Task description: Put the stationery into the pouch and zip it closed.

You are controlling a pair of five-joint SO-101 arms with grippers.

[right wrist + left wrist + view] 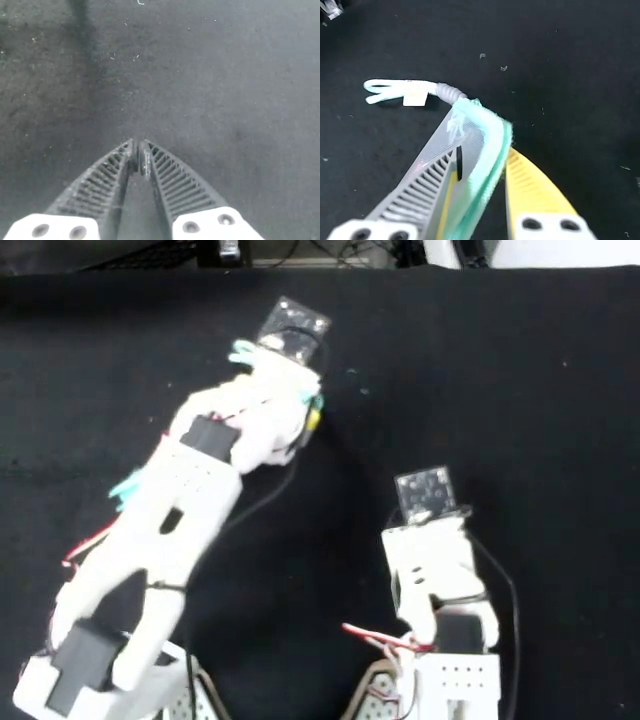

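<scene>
The black cloth (pixel 520 380) is seen spread right across the counter, dusted with pale specks of lint. Past its far edge, a thin strip of cables (pixel 300 252) and a pale surface is glimpsed.

In the high view, the left arm (pixel 190 490) is stretched well out over the cloth, towards the far side. The right arm (pixel 440 580) is folded up close to the near edge, well apart from it.

Now the left jaws, one ribbed and grey, the other yellow. They are part open at the pouch (pixel 477 145), a translucent bag with a teal trim. Its edge is between them, and the grey jaw is seen through the pouch wall. A white zip cord (pixel 395 90) with a small white tag is seen running out from the pouch's corner, beyond the jaw tips and over the dark cloth. Whether the cord is touching the cloth cannot be told. A narrow dark shape (pixel 459 162) is made out through the pouch wall, but what it is cannot be told. Whether the zip is drawn shut cannot be told either.

Over to the right jaws, both ribbed and grey. They are brought together tip to tip, gripping only each other, and are held over bare cloth.
</scene>
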